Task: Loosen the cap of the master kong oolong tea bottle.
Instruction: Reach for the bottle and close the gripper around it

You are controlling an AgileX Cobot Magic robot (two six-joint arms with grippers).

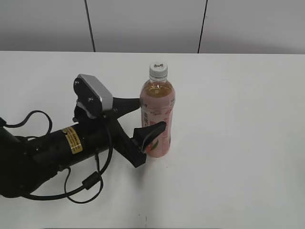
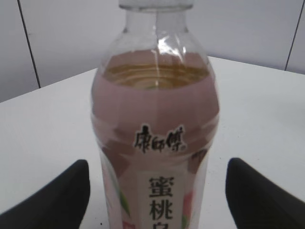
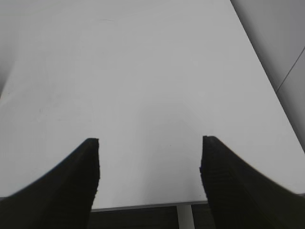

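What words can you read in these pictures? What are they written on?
"康師傅" in dark letters on the pink label of the bottle.
"蜜桃" below it on the same label; a third character under these is cut off by the picture edge.
The cap has a tiny dark mark on top, too small to read.
The yellow sticker on the left arm has print too small to read.
The right wrist view shows no writing.
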